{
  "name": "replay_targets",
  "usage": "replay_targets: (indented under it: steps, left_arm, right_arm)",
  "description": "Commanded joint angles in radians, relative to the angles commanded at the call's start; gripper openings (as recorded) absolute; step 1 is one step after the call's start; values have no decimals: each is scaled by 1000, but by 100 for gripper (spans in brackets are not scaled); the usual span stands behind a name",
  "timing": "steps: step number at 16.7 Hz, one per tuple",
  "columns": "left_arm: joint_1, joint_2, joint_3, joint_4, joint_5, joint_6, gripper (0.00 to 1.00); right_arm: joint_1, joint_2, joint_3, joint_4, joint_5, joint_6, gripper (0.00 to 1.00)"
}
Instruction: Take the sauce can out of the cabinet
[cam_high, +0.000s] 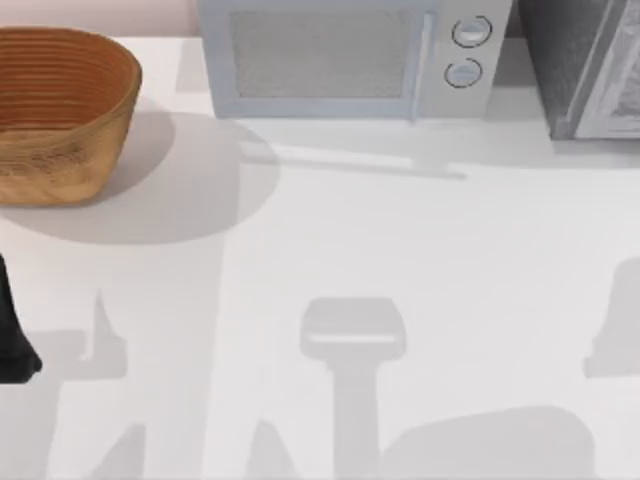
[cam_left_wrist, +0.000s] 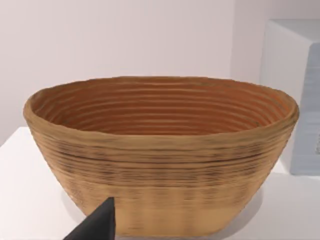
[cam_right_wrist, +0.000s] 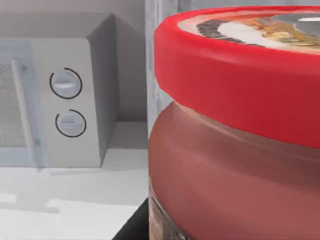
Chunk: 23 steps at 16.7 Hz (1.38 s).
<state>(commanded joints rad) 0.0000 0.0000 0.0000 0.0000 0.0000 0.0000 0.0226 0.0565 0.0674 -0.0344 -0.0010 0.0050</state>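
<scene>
**Sauce can close up at right wrist camera, left arm parked at table's left edge**

Top view: the white table (cam_high: 420, 250) has a woven basket (cam_high: 60, 110) at far left and a pale microwave (cam_high: 340, 60) at the back centre. The grey cabinet (cam_high: 590, 60) is in the back right corner, just beside the microwave and cut off by the frame. Its speckled dark panel faces the microwave side, and its pale framed front is angled toward the right edge. The left arm (cam_high: 12, 330) is a dark shape at the left edge, in front of the basket and apart from it. Soft grey shadows (cam_high: 352, 340) lie across the near half of the table.

Left wrist view: the basket (cam_left_wrist: 160, 160) is upright on the table, its ribbed inside visible. A dark wedge of the left gripper (cam_left_wrist: 97, 222) pokes in low in front of it, and I cannot tell whether they touch. The microwave's side (cam_left_wrist: 295, 100) is just beyond the basket. Grip state of the left gripper: cannot tell.

Right wrist view: the sauce can (cam_right_wrist: 235, 165) is very near the camera, with a red rim, part of the emblem on the round top and a reddish label below. It looks slightly tilted. A strip of the cabinet's grey wall (cam_right_wrist: 156, 50) stands directly behind the can. The microwave (cam_right_wrist: 95, 75) with its two round knobs (cam_right_wrist: 65, 83) is farther off to the side, and white table (cam_right_wrist: 70, 205) shows below. A dark sliver of the right gripper (cam_right_wrist: 134, 229) sits at the can's lower edge. Whether the right gripper is grasping the can or released: cannot tell. Whether the can is inside the cabinet or already out: cannot tell.
</scene>
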Motion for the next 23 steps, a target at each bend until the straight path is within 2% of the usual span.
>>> replay_targets:
  steps: [3, 9, 12, 17, 23]
  left_arm:
    - [0, 0, 0, 0, 0, 0, 100]
    - [0, 0, 0, 0, 0, 0, 100]
    - [0, 0, 0, 0, 0, 0, 100]
    - [0, 0, 0, 0, 0, 0, 100]
    - [0, 0, 0, 0, 0, 0, 100]
  right_arm:
    - [-22, -55, -66, 34, 1, -5, 0]
    - [-19, -51, -68, 32, 1, -3, 0]
    - [-32, 10, -59, 92, -40, -1, 0]
    - [-87, 320, -21, 385, -214, 6, 0]
    - [-181, 916, 44, 924, -519, 17, 0]
